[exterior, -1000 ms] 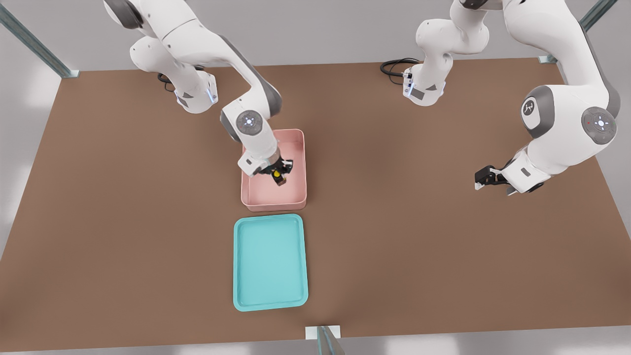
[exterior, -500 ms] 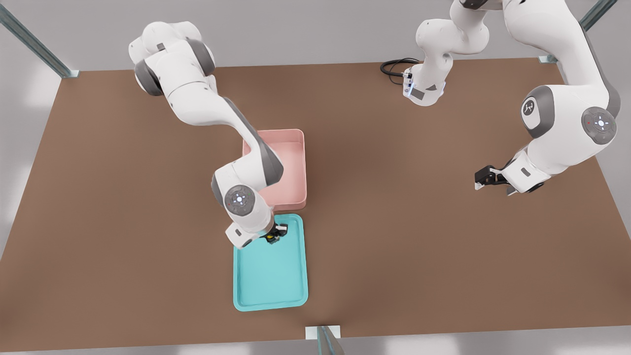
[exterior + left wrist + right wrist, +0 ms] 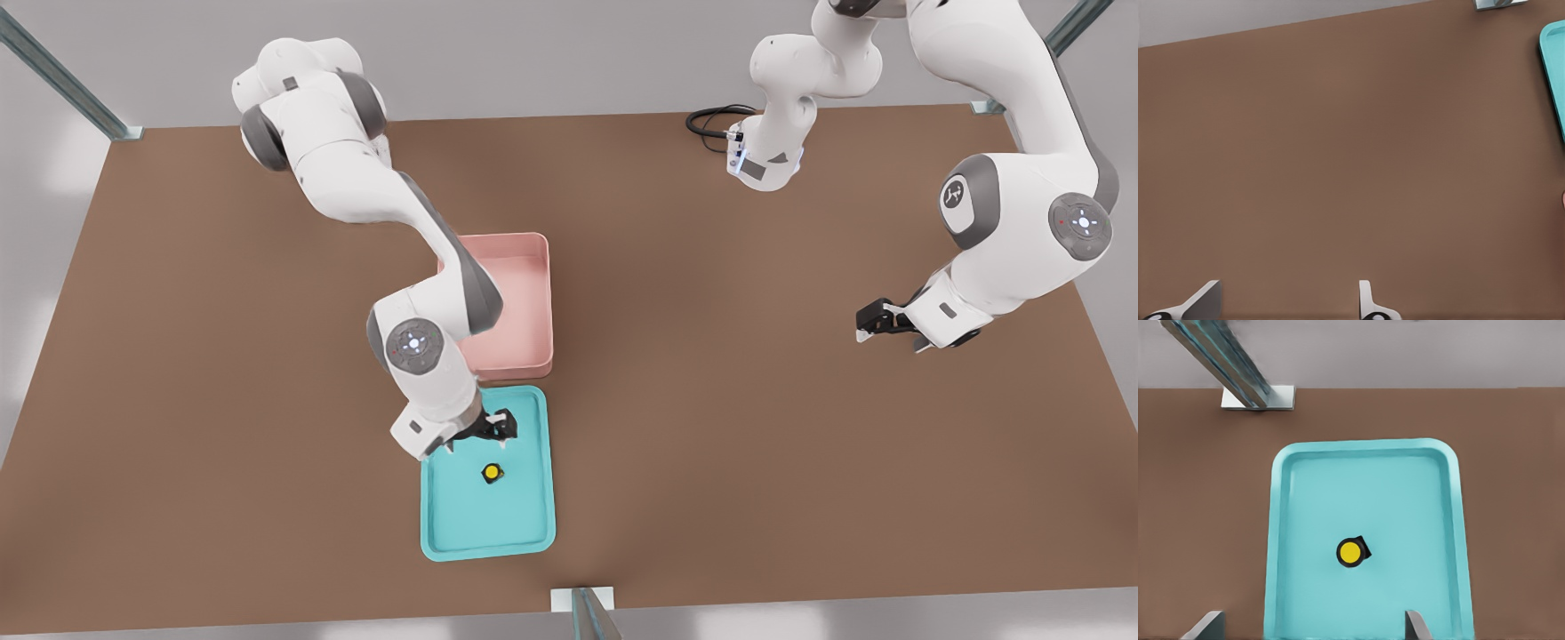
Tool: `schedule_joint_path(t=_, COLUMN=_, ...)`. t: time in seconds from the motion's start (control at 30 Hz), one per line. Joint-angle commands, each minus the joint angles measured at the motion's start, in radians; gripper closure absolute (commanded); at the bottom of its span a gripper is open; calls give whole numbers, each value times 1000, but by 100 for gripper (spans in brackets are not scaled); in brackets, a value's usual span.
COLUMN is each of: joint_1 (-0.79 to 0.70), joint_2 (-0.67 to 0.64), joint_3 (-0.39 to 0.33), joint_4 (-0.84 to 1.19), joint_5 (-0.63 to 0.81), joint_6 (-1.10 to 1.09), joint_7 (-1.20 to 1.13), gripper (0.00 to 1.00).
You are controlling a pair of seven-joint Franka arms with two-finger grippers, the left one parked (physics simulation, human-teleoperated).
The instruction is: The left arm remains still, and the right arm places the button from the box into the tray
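Front view: pincer [image 3: 500, 427] spread above tray [image 3: 444, 533]; button [image 3: 490, 472] sits mid-floor.

Button [image 3: 490, 472] lies on the floor of the turquoise tray [image 3: 542, 498], yellow top up, apart from the rim. The right arm's gripper [image 3: 500, 433] hangs over the tray's far end, fingers spread, holding nothing. Pink box [image 3: 538, 302] stands just beyond the tray on the brown table [image 3: 756, 427].
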Motion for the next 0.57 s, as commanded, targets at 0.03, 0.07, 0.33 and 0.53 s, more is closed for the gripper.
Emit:
schedule_joint_path(t=0.03, joint_1=-204, joint_2=-109, joint_3=-8, joint_4=2, joint_5=-7, joint_6=-449, joint_7=-283, gripper=0)
schedule_joint_path(t=0.07, joint_1=-307, joint_2=-150, joint_3=-27, joint_4=-3, joint_5=-5, joint_6=-478, joint_7=-419, gripper=0)
schedule_joint_path(t=0.33, joint_1=-330, joint_2=-546, joint_3=-16, joint_4=-690, joint_5=-51, joint_6=-218, joint_7=-409, gripper=0)
schedule_joint_path(t=0.53, joint_1=-331, joint_2=-548, joint_3=-17, joint_4=-682, joint_5=-53, joint_6=-218, joint_7=-409, gripper=0)
